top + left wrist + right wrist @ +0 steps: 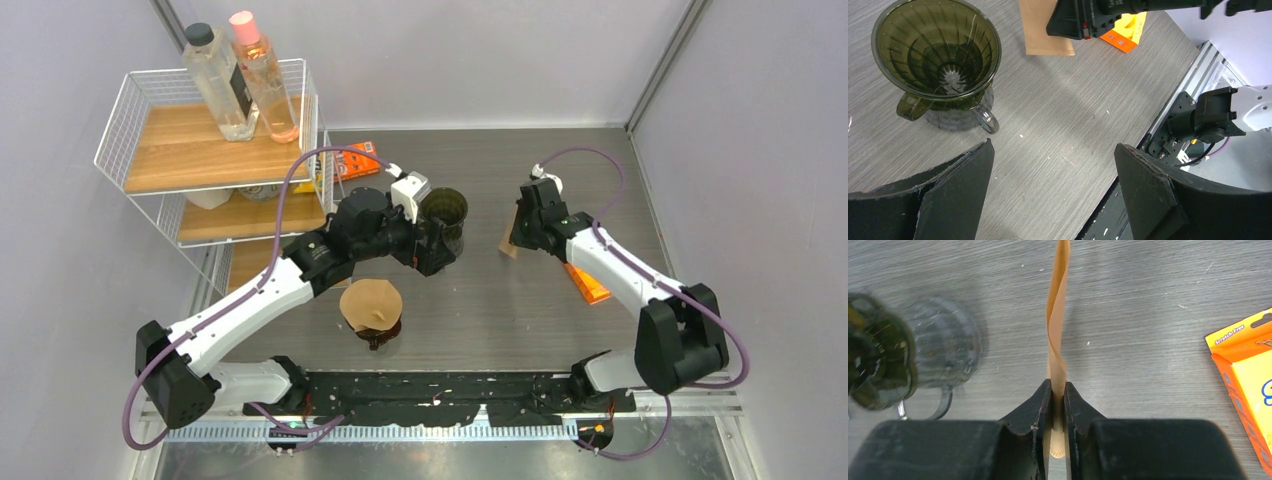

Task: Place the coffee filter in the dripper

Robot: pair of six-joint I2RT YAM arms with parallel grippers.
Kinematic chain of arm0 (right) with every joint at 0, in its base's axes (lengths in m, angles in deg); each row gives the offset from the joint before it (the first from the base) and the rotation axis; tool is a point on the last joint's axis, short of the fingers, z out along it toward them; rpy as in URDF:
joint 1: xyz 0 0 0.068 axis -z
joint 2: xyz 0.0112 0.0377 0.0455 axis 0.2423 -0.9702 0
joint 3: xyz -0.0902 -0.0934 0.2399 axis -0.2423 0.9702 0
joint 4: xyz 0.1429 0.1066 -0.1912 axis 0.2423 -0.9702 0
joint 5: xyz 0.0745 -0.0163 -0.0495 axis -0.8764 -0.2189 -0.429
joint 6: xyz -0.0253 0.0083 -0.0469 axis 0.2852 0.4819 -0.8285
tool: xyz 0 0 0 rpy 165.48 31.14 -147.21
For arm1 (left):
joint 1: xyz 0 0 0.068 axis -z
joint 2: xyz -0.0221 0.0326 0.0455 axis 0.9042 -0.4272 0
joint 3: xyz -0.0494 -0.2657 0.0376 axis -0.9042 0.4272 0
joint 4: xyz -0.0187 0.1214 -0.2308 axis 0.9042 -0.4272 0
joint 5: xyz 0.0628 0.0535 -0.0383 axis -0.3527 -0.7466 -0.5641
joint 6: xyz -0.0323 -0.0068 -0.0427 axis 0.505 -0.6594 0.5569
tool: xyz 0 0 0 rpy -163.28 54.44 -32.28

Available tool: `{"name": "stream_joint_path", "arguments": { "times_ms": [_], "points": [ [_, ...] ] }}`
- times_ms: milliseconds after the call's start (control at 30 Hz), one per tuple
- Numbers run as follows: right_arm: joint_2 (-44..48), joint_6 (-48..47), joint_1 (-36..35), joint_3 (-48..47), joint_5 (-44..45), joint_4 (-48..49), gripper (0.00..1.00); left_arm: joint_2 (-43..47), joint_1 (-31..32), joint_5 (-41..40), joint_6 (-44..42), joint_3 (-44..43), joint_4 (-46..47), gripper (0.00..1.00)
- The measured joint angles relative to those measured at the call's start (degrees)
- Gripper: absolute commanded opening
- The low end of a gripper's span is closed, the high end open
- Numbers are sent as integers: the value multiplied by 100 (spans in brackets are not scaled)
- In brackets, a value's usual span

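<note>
The dark green glass dripper [446, 211] stands upright mid-table, its ribbed cone bare inside [938, 52]. My left gripper [1053, 145] hovers beside it, wide open with nothing between its fingers. It appears next to the dripper [437, 255] in the top view. My right gripper [1058, 390] is shut on a brown paper coffee filter [1058, 315], which I see edge-on, rising from between the jaws. The filter [508, 245] hangs to the right of the dripper, apart from it. The left wrist view has the filter [1045, 35] under the right gripper [1083, 20].
A stack of brown filters [370, 303] sits on a holder near the front. An orange packet [587, 284] lies under the right arm, and another [357, 160] lies by the wire shelf [135, 120], which holds two bottles [245, 75]. The table's front edge [1148, 135] is well away from the left gripper.
</note>
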Motion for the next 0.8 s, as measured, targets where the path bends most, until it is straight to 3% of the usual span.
{"name": "stream_joint_path", "arguments": {
  "times_ms": [300, 500, 800],
  "points": [
    [1762, -448, 0, 459, -638, 2, 20, -37, 0, 7, -7, -2, -7, 99],
    [3445, -881, 0, 1248, -1965, 577, 22, -92, 0, 116, -9, -111, -26, 99],
    [4505, -859, 0, 2017, -3877, 1805, 22, -236, 0, 634, 31, -348, 15, 99]
  ]
}}
